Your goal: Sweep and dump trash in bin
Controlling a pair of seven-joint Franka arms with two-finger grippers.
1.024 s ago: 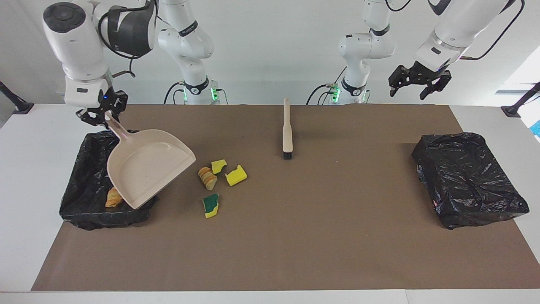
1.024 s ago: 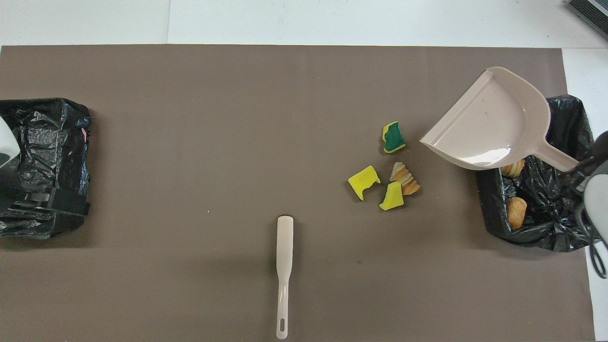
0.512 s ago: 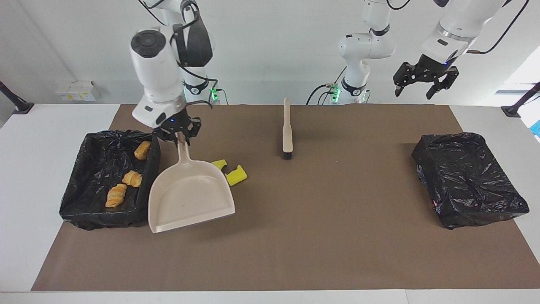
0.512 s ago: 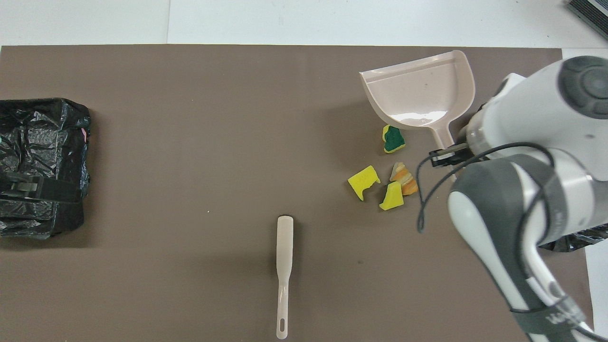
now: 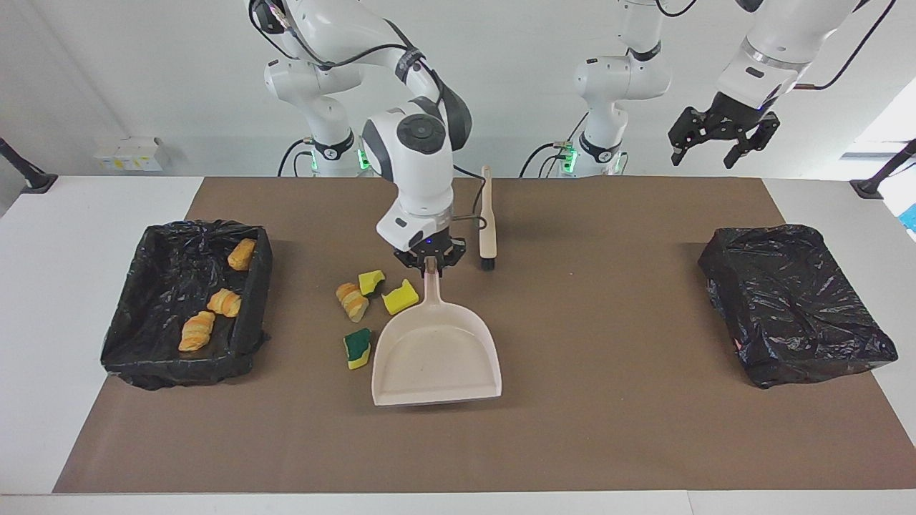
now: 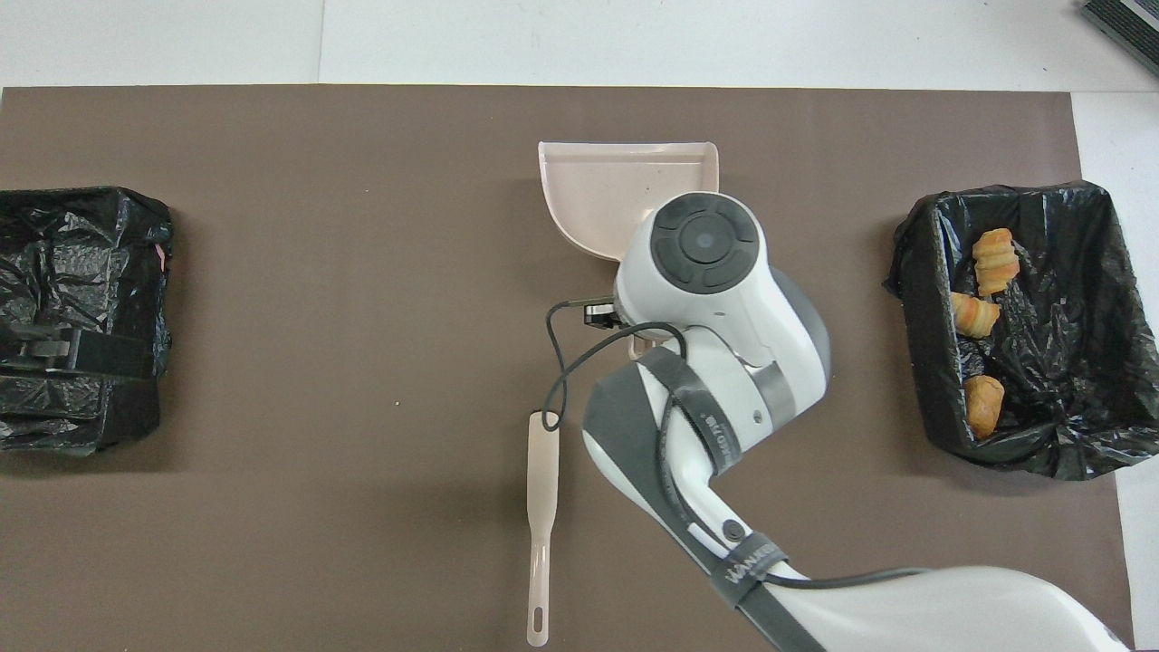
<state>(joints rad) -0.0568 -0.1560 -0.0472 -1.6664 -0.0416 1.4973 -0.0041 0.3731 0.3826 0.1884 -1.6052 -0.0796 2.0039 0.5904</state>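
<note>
Dustpan: the dustpan [image 5: 436, 354] is now held above the brown mat [image 5: 572, 443], its open edge facing away from the robots. A moment ago it was tipped over the bin. It has come back empty, so I think more sweeping comes next.
Loose trash: four bits lie just beside the dustpan, toward the right arm's end of the tabletop. Going from far to near the robots: a green-faced sponge bit [image 5: 357, 347], a bread piece [image 5: 353, 301], a yellow sponge chunk [image 5: 400, 297] and another sponge bit [image 5: 371, 281]. They have not moved.
Right pincer: the right pincer [image 5: 430, 262] is squeezed tight on the dustpan handle, low over the mat.
Bin: the black-bagged bin [image 5: 129, 343] at the right arm's end holds three bread pieces [image 5: 197, 331], so that part is done.
Brush: the brush [image 5: 487, 222] lies on the mat near the robots, and nobody holds it.
Left pincer: the left pincer [image 5: 720, 136] waits up high with its fingers apart and nothing in it, above the other bagged bin [image 5: 794, 304].
Writing: small letters show on the right arm's band, but I cannot read them.
</note>
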